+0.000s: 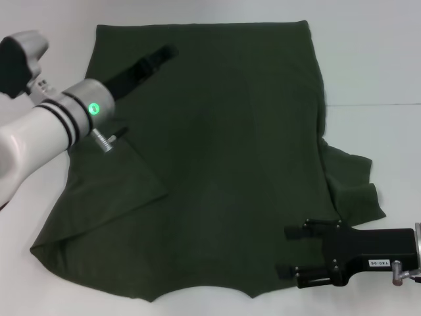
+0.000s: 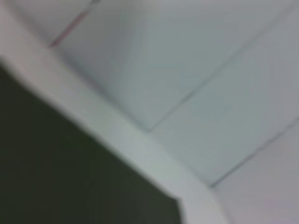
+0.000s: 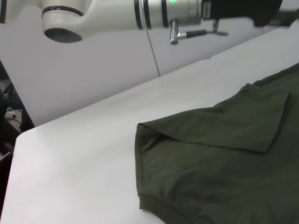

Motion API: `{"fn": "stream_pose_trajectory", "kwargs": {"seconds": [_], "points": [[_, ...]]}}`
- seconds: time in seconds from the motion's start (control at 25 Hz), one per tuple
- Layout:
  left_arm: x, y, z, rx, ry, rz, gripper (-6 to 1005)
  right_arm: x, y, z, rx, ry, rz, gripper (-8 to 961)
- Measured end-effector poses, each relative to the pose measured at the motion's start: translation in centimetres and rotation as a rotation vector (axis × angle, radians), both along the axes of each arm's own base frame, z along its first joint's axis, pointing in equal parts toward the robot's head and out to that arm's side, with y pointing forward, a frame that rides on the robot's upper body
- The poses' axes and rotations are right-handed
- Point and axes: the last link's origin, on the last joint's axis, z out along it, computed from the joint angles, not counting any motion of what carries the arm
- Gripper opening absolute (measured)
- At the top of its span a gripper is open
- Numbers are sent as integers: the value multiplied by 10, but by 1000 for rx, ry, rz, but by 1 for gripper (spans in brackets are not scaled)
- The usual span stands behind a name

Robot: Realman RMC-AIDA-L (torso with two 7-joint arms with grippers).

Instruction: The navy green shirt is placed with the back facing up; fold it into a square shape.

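Looking down through the head camera, I saw the shirt [image 1: 223, 151] spread flat across the white table [image 1: 368, 59], its left sleeve folded in over the body and its right sleeve still lying out to the side. My left gripper [image 1: 161, 56] reached over the far left part of the cloth, close to its top edge; I could not tell whether its jaws were open or closed. My right gripper [image 1: 293, 251] sat low at the near right corner, jaws apart, with the tips over the shirt's near right edge.

The left wrist camera gave me only a blur: dark cloth beside pale table.

From the right wrist camera, I saw the folded sleeve lying flat on the shirt, the neckline edge nearest, and the left arm [image 3: 117, 14] hanging above the far side.
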Motion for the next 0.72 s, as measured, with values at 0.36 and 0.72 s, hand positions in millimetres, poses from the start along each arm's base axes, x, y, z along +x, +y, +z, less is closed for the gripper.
{"fn": "stream_pose_trajectory", "kwargs": {"seconds": [0.36,0.72], "points": [[4,-39,20,65,-116,-312,920,2,5,8,56,37,-38,829],[-16,-109,28,-64,119,-752,920,-1,24,33,116,167,-230,821]]}}
